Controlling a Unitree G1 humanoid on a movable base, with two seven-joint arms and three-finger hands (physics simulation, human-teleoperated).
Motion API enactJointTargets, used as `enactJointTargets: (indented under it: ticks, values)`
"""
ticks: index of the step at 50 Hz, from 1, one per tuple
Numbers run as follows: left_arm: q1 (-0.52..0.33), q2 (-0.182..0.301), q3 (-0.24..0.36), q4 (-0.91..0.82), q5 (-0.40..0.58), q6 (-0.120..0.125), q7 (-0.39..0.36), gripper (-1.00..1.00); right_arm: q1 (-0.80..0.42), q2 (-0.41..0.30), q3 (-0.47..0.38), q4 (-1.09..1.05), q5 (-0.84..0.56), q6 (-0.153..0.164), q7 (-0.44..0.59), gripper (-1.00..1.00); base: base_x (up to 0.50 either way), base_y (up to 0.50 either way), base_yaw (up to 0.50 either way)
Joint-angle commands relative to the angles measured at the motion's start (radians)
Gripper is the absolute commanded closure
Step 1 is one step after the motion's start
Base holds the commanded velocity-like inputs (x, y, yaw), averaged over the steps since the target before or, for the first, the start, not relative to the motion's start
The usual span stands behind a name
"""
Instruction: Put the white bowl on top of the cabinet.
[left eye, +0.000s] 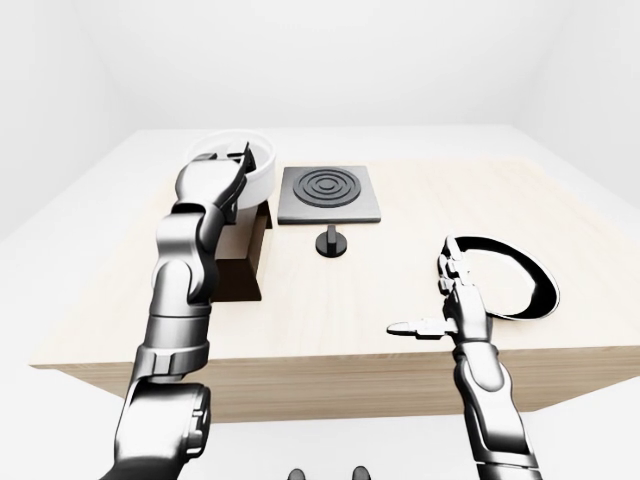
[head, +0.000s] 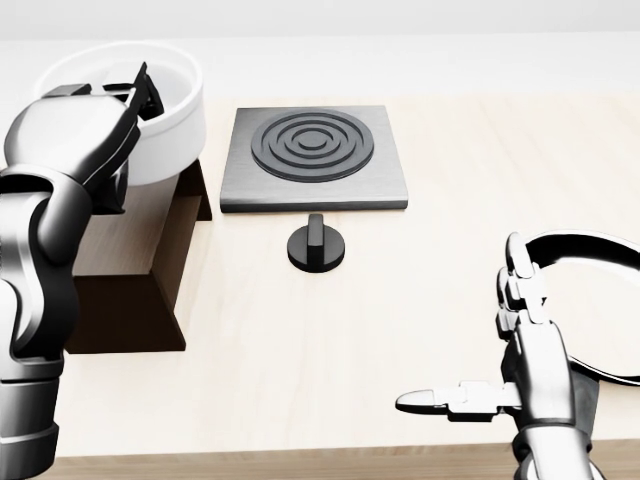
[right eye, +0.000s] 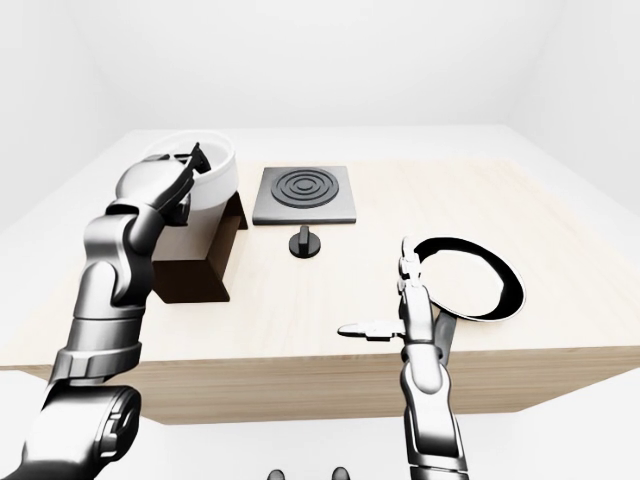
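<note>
White bowl (head: 170, 120) is held upright above the cabinet (head: 130, 260), mouth up; my left hand (head: 120, 95) grips its rim, my right hand (head: 500, 360) is spread open.

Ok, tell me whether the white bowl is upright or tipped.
Upright. The white bowl has its open mouth facing up over the cabinet, with the left hand gripping its rim.

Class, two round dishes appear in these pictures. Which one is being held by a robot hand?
The white bowl at the head view's upper left, over the cabinet; the left robot hand grips its rim. The black-rimmed dish lies untouched.
</note>
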Motion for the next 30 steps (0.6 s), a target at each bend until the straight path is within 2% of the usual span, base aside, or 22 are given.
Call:
enactJointTargets:
  ticks: [1, 6, 14, 20, 21, 30]
  values:
    - [0.014, 0.003, -0.005, -0.035, 0.023, 0.0, 0.049, 1.0, -0.001, 0.0, 0.004, 0.008, -0.004, -0.006, -0.002, -1.0, 0.0, 0.0, 0.0]
    - [0.023, 0.001, 0.006, -0.053, 0.049, 0.0, 0.041, 1.0, 0.0, 0.0, 0.003, 0.007, -0.003, -0.006, -0.001, -1.0, 0.0, 0.0, 0.0]
    - [0.023, 0.025, 0.031, -0.001, 0.037, 0.0, 0.099, 1.0, -0.001, 0.002, 0.006, 0.006, -0.007, -0.004, -0.003, -1.0, 0.0, 0.0, 0.0]
    - [0.021, 0.037, 0.039, 0.029, 0.002, 0.0, 0.129, 1.0, 0.004, 0.003, 0.011, 0.002, -0.012, -0.005, -0.005, -1.0, 0.0, 0.0, 0.0]
    - [0.011, 0.045, 0.053, 0.065, -0.022, 0.0, 0.156, 1.0, 0.002, 0.003, 0.011, 0.008, -0.013, -0.009, -0.005, -1.0, 0.0, 0.0, 0.0]
    - [0.01, 0.06, 0.034, 0.097, -0.073, 0.0, 0.198, 1.0, 0.002, 0.002, 0.01, 0.011, -0.012, -0.012, -0.005, -1.0, 0.0, 0.0, 0.0]
